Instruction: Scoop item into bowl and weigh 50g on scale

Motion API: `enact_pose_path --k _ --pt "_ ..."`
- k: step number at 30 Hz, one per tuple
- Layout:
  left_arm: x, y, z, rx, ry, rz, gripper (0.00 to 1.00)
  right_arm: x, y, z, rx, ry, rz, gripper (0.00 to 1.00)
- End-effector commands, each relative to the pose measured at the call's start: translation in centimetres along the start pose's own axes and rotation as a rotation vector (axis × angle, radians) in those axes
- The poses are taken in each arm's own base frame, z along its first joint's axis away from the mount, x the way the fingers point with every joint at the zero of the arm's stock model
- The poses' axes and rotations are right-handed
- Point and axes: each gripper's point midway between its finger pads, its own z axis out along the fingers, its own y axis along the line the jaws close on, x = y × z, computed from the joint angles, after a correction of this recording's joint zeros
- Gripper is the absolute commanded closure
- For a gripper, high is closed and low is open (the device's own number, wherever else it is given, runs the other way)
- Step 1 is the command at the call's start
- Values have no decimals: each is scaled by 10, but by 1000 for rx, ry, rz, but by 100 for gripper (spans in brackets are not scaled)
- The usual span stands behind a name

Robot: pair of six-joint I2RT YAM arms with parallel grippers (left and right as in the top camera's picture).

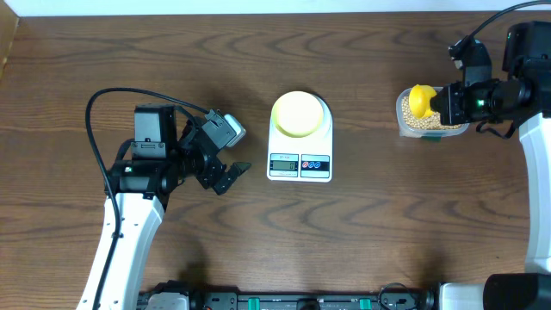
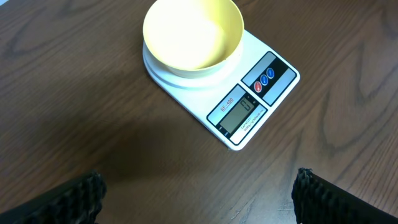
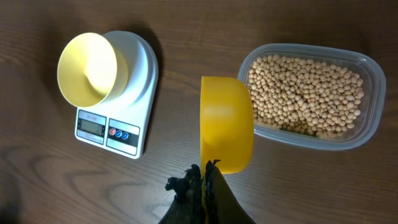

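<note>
Scoop [image 3: 227,124] of yellow plastic sits pinched in the right end effector [image 3: 202,177] beside round tan beans [image 3: 308,87]

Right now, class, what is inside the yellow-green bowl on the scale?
Nothing: the bowl is bare inside. The beans lie in the clear container. The bowl hides the part of the scale under it.

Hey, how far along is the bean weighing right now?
Done: the empty bowl sits on the scale. In hand: the right gripper is shut on the yellow scoop by its handle, at the container of beans; no beans show in the scoop. The left gripper is open. Left: scooping beans into the bowl and reaching the target weight.
</note>
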Motion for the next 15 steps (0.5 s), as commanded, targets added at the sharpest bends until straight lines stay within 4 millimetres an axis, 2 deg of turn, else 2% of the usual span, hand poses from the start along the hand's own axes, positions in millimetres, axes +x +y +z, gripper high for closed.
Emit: enact_pose_path --k 1,15 --pt "-7 1 -2 -2 -14 -6 2 -4 5 -3 -12 -10 -11 99" --pt "-7 1 -2 -2 -14 -6 2 -5 4 -2 -4 -11 24 99"
